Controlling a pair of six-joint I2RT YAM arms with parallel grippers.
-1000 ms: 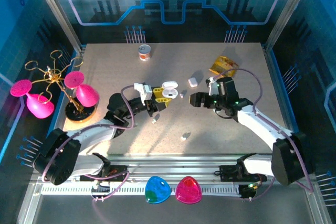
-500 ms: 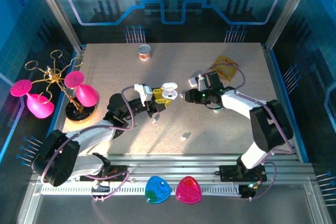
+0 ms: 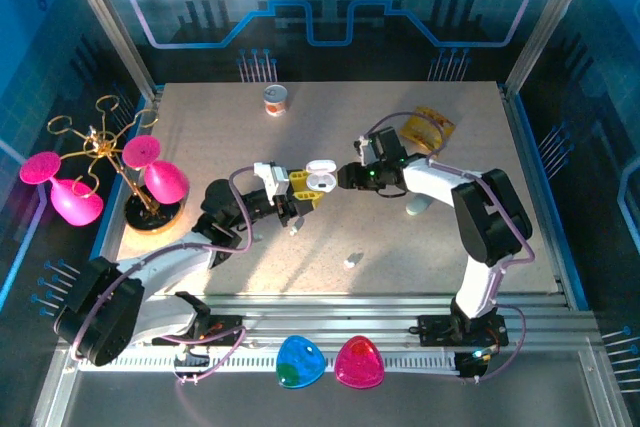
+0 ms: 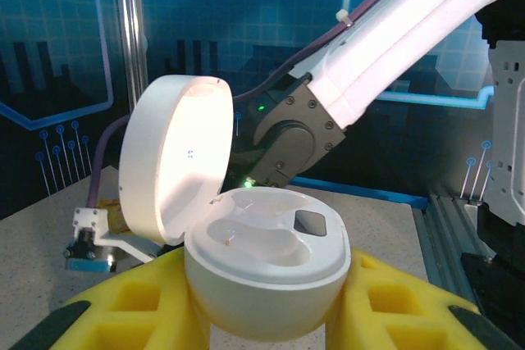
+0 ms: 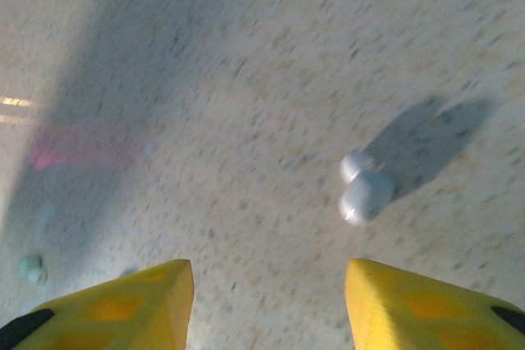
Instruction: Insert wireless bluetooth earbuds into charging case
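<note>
My left gripper (image 3: 305, 187) is shut on the white charging case (image 3: 320, 177), its yellow pads (image 4: 410, 305) pressed on either side of the base (image 4: 262, 272). The lid (image 4: 176, 170) stands open and both wells look empty. My right gripper (image 3: 344, 180) hovers just right of the case, open, with nothing between its yellow fingers (image 5: 123, 305). One white earbud (image 5: 365, 190) lies on the table ahead of the right finger, outside the gap. Two more earbuds (image 3: 349, 261) (image 3: 293, 231) lie loose on the table nearer the front.
A gold rack with pink glasses (image 3: 140, 172) stands at the left. A small can (image 3: 276, 100) sits at the back and a yellow packet (image 3: 428, 127) at the back right. Blue (image 3: 300, 362) and pink (image 3: 359, 362) pieces rest on the front rail.
My right gripper has swung left, close up to the held case, and its jaws have narrowed. The left gripper and the case have stayed put.
</note>
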